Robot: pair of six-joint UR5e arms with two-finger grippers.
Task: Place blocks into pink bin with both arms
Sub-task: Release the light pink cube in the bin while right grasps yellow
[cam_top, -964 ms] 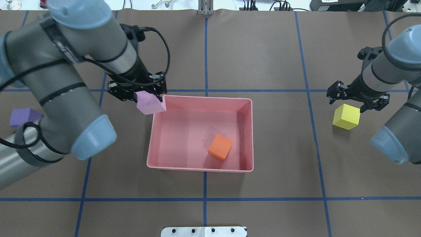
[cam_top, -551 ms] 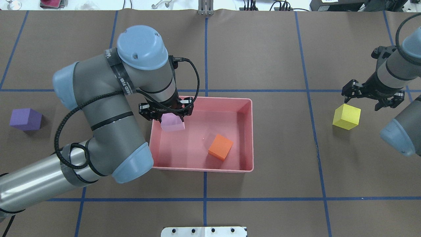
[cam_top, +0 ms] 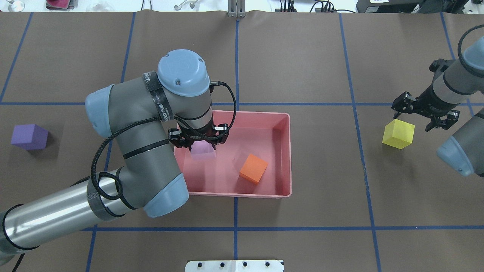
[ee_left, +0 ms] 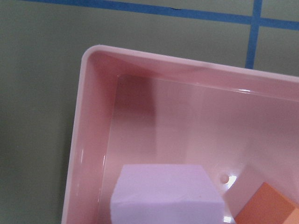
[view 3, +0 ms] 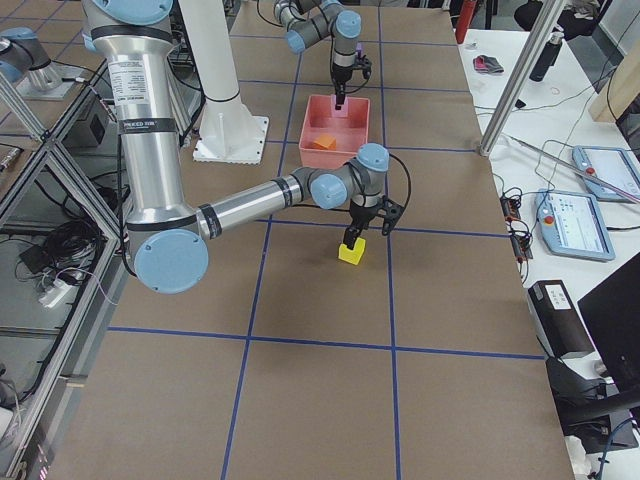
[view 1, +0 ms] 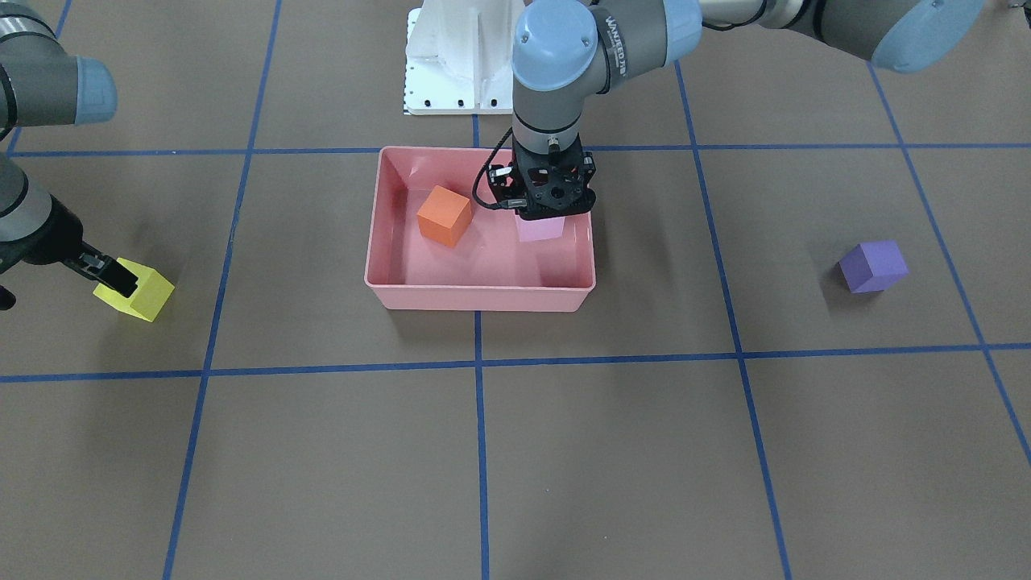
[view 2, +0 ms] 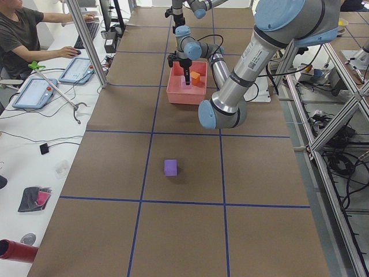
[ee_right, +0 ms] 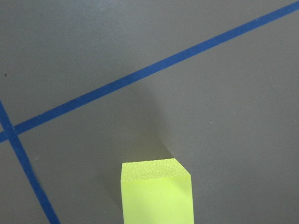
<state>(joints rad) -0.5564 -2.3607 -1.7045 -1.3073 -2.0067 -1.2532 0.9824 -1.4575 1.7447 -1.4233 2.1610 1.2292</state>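
- One block is done: the orange block [cam_top: 253, 168] lies flat on the floor of the pink bin [cam_top: 257, 195].
- The left hand [cam_top: 199, 142] is just above the bin, near the end on the robot's left. Its fingers look clamped on the light pink block [view 1: 539, 231]. The block is well above the bin floor, near rim height. I think this block only needs to be let go.
- The right hand [cam_top: 423, 116] hangs right over the yellow block [cam_top: 398, 134], with its fingers apart. The block sits on the brown surface [cam_top: 302, 234], well away from the bin. It is not grabbed yet, so it has to be picked up and carried over.
- The purple block [cam_top: 29, 136] sits alone on the surface, far out on the robot's left. No hand is near it.
- So I count one block in, one almost in, and two left to move.
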